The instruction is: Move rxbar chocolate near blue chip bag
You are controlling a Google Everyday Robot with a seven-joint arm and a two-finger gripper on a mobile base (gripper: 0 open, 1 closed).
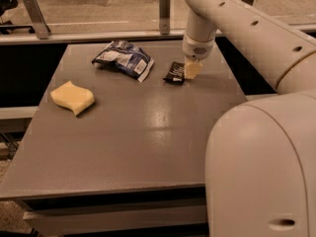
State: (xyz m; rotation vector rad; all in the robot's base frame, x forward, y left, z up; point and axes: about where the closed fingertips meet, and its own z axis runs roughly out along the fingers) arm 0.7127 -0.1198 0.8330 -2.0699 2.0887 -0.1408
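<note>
The rxbar chocolate (174, 73), a small dark bar with white print, is at the far right of the grey table (148, 142), low over its surface. My gripper (191, 70) comes down from the white arm and is shut on the bar's right end. The blue chip bag (123, 58), crumpled dark blue foil with a white label, lies at the far middle of the table. It is a short gap to the left of the bar and not touching it.
A yellow wavy sponge (72, 97) lies at the table's left side. A rail with metal posts (164, 6) runs behind the table's far edge. The robot's white body (261, 167) fills the lower right.
</note>
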